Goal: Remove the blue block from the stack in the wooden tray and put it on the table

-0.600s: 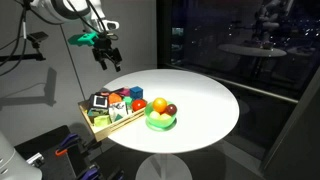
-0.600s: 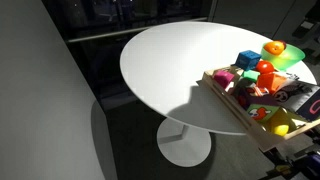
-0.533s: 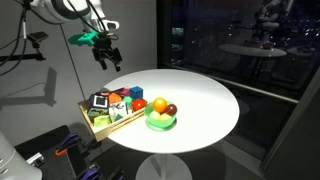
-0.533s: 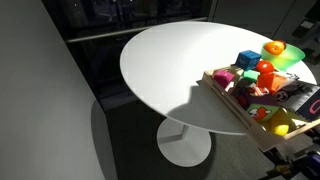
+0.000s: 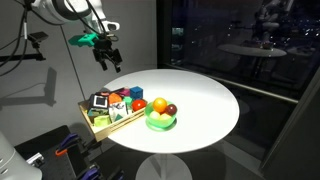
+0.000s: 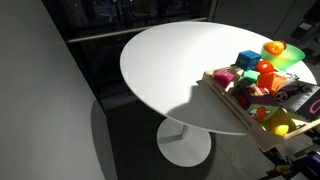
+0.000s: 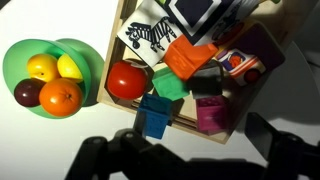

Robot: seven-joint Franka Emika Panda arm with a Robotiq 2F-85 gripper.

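Wrist view: my pincer (image 7: 185, 152) hung wide open, empty, prob. lining up w/ blue block (image 7: 155, 117) at 6 o'clock.

Arm: a white jointed arm (image 5: 62, 9) comes in from the upper left corner in an exterior view, with its last links bending down toward the wrist.
Wrist: a green piece (image 5: 86, 40) sits on it just above the claw, with dark housing beside it.
Claw: the dark claw (image 5: 110, 58) hangs below the wrist in the air, pointing downward at a slight tilt and touching nothing.
Fingers: in the wrist view two dark fingers (image 7: 98, 157) rise from the bottom edge, blurred and in shadow, one toward each side of the frame.
Jaws: spread well apart, with nothing gripped between them.
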